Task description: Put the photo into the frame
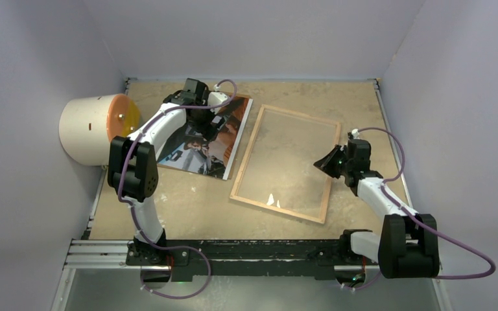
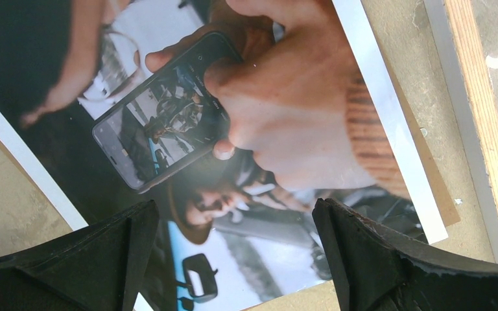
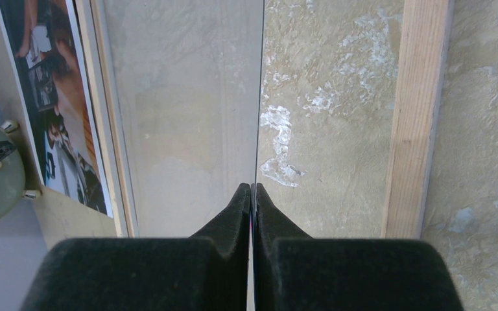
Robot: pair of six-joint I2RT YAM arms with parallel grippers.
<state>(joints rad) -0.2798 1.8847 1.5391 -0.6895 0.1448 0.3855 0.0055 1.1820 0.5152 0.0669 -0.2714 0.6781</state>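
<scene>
Tan scuffed tabletop point(image 1: 188, 207), pale lilac walls point(image 1: 39, 52); left pincer point(image 2: 235, 210) released over photo point(image 1: 201, 152), right pincer point(image 3: 251, 188) clenched over frame point(image 3: 415, 116).

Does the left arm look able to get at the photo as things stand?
Probably yes: the left gripper hangs open over the photo, which lies face up with nothing on it, beside the frame.

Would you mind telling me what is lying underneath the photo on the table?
A brown board lies under the photo; only a thin strip shows past its edge. The rest of the board, and anything beneath it, is covered.
</scene>
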